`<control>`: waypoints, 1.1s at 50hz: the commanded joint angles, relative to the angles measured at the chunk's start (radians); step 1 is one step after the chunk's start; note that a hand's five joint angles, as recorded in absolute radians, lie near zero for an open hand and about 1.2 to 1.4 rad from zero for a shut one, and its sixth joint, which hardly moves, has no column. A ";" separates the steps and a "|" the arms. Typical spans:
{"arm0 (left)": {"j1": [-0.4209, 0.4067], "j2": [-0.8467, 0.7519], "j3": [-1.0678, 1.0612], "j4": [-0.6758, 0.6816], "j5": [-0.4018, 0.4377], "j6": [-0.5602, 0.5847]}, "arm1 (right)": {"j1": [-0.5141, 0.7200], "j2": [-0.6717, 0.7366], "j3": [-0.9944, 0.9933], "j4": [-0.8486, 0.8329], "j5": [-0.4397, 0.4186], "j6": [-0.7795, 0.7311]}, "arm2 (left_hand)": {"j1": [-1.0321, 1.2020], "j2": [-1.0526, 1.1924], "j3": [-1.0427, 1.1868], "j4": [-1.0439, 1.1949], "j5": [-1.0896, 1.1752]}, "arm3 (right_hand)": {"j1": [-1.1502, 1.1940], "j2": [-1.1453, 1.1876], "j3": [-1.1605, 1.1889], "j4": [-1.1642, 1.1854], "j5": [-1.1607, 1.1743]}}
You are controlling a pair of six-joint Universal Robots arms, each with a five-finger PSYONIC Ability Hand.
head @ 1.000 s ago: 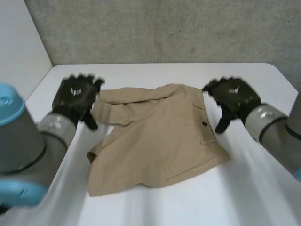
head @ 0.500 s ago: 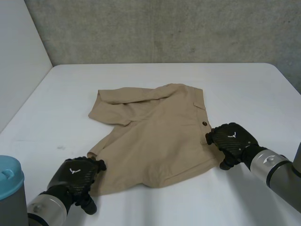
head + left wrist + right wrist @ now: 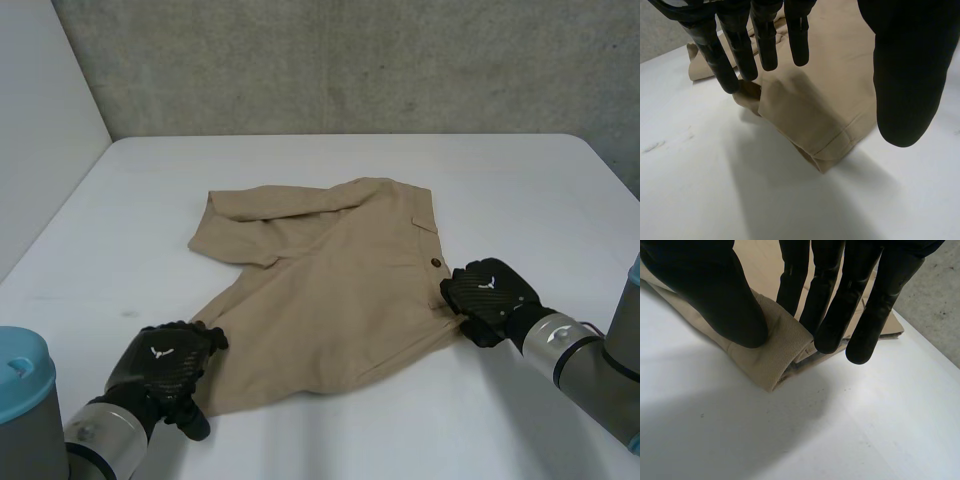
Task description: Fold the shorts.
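Tan shorts [image 3: 330, 290] lie flat on the white table [image 3: 300, 165], partly folded, with a button near their right edge. My left hand [image 3: 165, 365] hovers at the shorts' near left hem corner [image 3: 830, 150]. Its fingers [image 3: 735, 55] hang straight above the cloth, the thumb stands well apart, and nothing is held. At the near right corner, my right hand [image 3: 487, 295] is shut on the shorts. There the thumb [image 3: 710, 290] and fingers pinch a raised fold of tan cloth [image 3: 775, 360] just above the table.
A grey concrete wall [image 3: 350, 60] runs behind the table and a white panel [image 3: 40, 130] stands at the left. The left arm's blue cap [image 3: 20, 370] sits at the near left. Bare table lies in front of the shorts and to both sides.
Both hands came from the shorts' far corners to the near corners. In the last half second the right hand closed on its corner, lifting a fold. The left hand edged toward the hem.
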 commanded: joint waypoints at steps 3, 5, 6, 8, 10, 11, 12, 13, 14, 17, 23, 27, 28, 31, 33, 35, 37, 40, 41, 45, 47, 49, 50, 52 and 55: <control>-0.012 -0.065 0.003 0.044 -0.007 0.004 | -0.003 -0.008 0.007 0.010 0.018 0.018 | 0.091 0.088 0.088 0.091 0.085 | 0.480 0.218 0.218 0.211 0.269; -0.017 -0.082 0.006 0.044 -0.007 0.005 | -0.003 -0.006 0.010 0.013 0.021 0.029 | 0.091 0.088 0.088 0.091 0.085 | 0.480 0.218 0.218 0.211 0.269; -0.018 -0.086 0.006 0.044 -0.007 0.005 | -0.003 -0.008 0.010 0.013 0.021 0.035 | 0.091 0.088 0.088 0.091 0.085 | 0.480 0.218 0.218 0.211 0.269; -0.018 -0.102 0.008 0.047 -0.007 0.007 | -0.003 -0.008 0.010 0.013 0.024 0.062 | 0.091 0.088 0.088 0.091 0.085 | 0.480 0.218 0.218 0.211 0.269; -0.020 -0.111 0.011 0.050 -0.007 0.007 | -0.005 -0.009 0.009 0.015 0.027 0.082 | 0.091 0.088 0.088 0.091 0.085 | 0.480 0.218 0.218 0.211 0.269; -0.020 -0.114 0.011 0.051 -0.007 0.008 | -0.005 -0.011 0.007 0.015 0.029 0.101 | 0.094 0.091 0.090 0.094 0.088 | 0.480 0.218 0.218 0.211 0.269; -0.020 -0.122 0.014 0.053 -0.007 0.009 | -0.005 -0.011 0.006 0.015 0.030 0.107 | 0.100 0.097 0.096 0.099 0.094 | 0.480 0.218 0.218 0.211 0.269; -0.020 -0.125 0.016 0.054 -0.007 0.009 | -0.005 -0.012 0.006 0.015 0.030 0.112 | 0.103 0.100 0.099 0.102 0.097 | 0.480 0.218 0.218 0.211 0.269; -0.020 -0.128 0.017 0.056 -0.007 0.009 | -0.006 -0.014 0.006 0.015 0.030 0.116 | 0.109 0.105 0.105 0.108 0.103 | 0.480 0.218 0.218 0.211 0.269; -0.020 -0.142 0.026 0.074 -0.009 0.010 | -0.006 -0.015 0.004 0.016 0.030 0.121 | 0.150 0.146 0.146 0.149 0.144 | 0.480 0.218 0.218 0.211 0.269; -0.018 -0.178 0.039 0.138 -0.010 0.013 | -0.002 -0.015 0.010 0.016 0.032 0.121 | 0.267 0.264 0.264 0.267 0.261 | 0.480 0.218 0.218 0.211 0.269; -0.018 -0.197 0.045 0.162 -0.010 0.013 | 0.000 -0.015 0.013 0.016 0.032 0.121 | 0.338 0.334 0.334 0.337 0.331 | 0.480 0.218 0.218 0.211 0.269; -0.018 -0.198 0.045 0.165 -0.010 0.013 | 0.000 -0.015 0.013 0.016 0.032 0.121 | 0.358 0.355 0.355 0.358 0.352 | 0.480 0.218 0.218 0.211 0.269; -0.017 -0.201 0.046 0.183 -0.010 0.013 | 0.001 -0.015 0.015 0.016 0.030 0.121 | 0.446 0.443 0.442 0.446 0.440 | 0.480 0.218 0.218 0.211 0.269; -0.015 -0.202 0.046 0.194 -0.010 0.013 | 0.003 -0.015 0.015 0.016 0.032 0.121 | 0.499 0.496 0.495 0.499 0.493 | 0.480 0.218 0.218 0.211 0.269; -0.014 -0.203 0.045 0.205 -0.010 0.013 | 0.003 -0.015 0.017 0.018 0.032 0.121 | 0.546 0.543 0.542 0.546 0.540 | 0.480 0.218 0.218 0.211 0.269; -0.012 -0.209 0.045 0.211 -0.010 0.015 | 0.003 -0.015 0.017 0.018 0.032 0.121 | 0.573 0.569 0.569 0.572 0.566 | 0.480 0.218 0.218 0.211 0.269; -0.012 -0.218 0.045 0.215 -0.010 0.015 | 0.003 -0.015 0.017 0.018 0.033 0.119 | 0.702 0.698 0.698 0.701 0.695 | 0.480 0.218 0.218 0.211 0.269; -0.012 -0.218 0.045 0.215 -0.010 0.015 | 0.003 -0.015 0.017 0.018 0.033 0.121 | 0.772 0.768 0.768 0.771 0.765 | 0.480 0.218 0.218 0.211 0.269; -0.015 -0.212 0.043 0.215 -0.012 0.015 | 0.003 -0.021 0.021 0.027 0.035 0.121 | 1.019 1.015 1.015 1.018 1.012 | 0.480 0.218 0.218 0.211 0.269; -0.018 -0.203 0.045 0.214 -0.013 0.015 | 0.005 -0.040 0.024 0.048 0.037 0.121 | 1.019 1.015 1.015 1.018 1.012 | 0.480 0.218 0.218 0.211 0.269; -0.017 -0.145 0.045 0.209 -0.013 0.015 | 0.005 -0.063 0.024 0.074 0.037 0.121 | 1.019 1.015 1.015 1.018 1.012 | 0.480 0.218 0.218 0.211 0.269; -0.015 -0.116 0.043 0.209 -0.013 0.015 | 0.006 -0.075 0.024 0.090 0.040 0.121 | 1.019 1.015 1.015 1.018 1.012 | 0.480 0.218 0.218 0.211 0.269; -0.014 -0.026 0.042 0.208 -0.010 0.015 | 0.008 -0.116 0.018 0.148 0.043 0.121 | 1.019 1.015 1.015 1.018 1.012 | 0.480 0.218 0.218 0.211 0.269; -0.015 0.085 0.051 0.185 -0.006 0.016 | 0.005 -0.188 0.003 0.251 0.044 0.122 | 1.019 1.015 1.015 1.018 1.012 | 0.480 0.218 0.218 0.211 0.269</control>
